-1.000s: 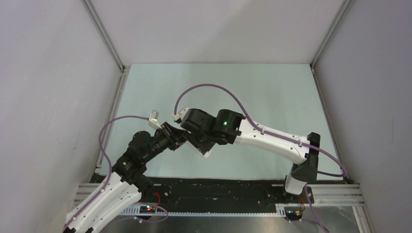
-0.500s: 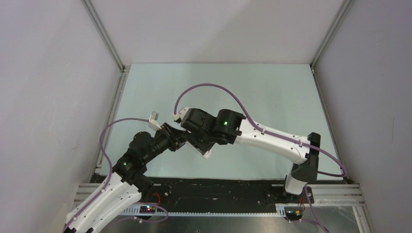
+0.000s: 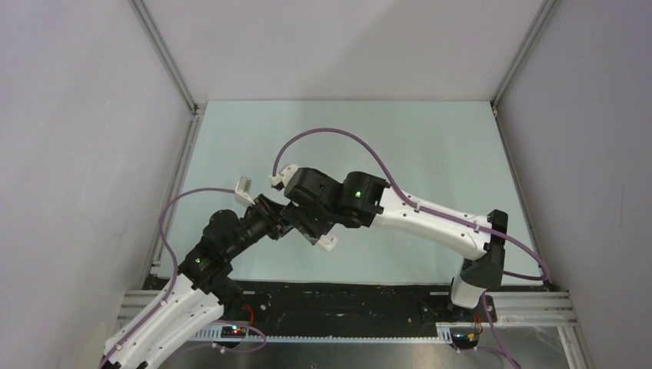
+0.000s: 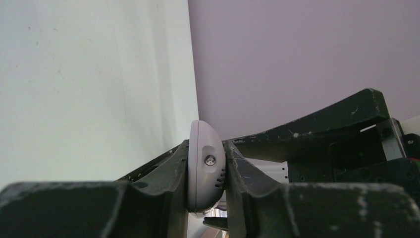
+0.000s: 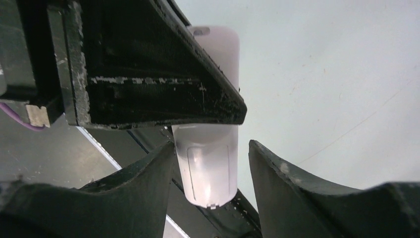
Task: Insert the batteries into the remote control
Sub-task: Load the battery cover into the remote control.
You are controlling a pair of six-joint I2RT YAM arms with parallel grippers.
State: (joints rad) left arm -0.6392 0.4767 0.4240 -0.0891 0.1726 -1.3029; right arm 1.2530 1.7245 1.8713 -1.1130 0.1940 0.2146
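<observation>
At 8 o'clock from bench [image 3: 430, 146] centre, left hand [image 4: 207, 145] clamps remote control [image 5: 218, 49] across flat faces. Open right hand [image 5: 210, 148] straddles free end, not touching. Seems light, stiff, slippery; take side edges.

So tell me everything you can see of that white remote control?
The remote control is a small white oblong with rounded ends, plastic by its look. The left gripper is shut on its sides; from that wrist view a small screw and short slots show. The right gripper stands open around its other end. No buttons or batteries are in view.
</observation>
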